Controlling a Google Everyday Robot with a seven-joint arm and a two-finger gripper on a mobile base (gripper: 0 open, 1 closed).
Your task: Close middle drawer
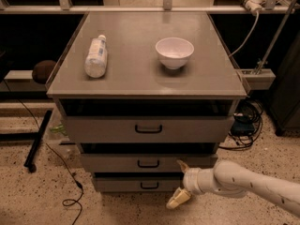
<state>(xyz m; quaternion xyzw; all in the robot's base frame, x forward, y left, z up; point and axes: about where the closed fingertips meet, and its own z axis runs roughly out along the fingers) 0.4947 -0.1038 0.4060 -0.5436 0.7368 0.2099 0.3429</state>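
Note:
The middle drawer (117, 163) is a grey metal drawer with a low front and a small black loop handle (148, 163). It stands out a little from the cabinet, with a dark gap above it. My gripper (180, 182) is at the lower right on a white arm (248, 184), just in front of the right part of the drawer's front. It is open. The upper finger (182, 165) is at the drawer front, and the lower finger (177, 198) hangs in front of the bottom drawer (117, 184).
The taller top drawer (103, 129) sits above. On the cabinet top (136, 74) lie a plastic bottle (96, 56) and a white bowl (174, 52). Cables (70, 186) trail on the speckled floor at left, and more cables (243, 121) lie at right.

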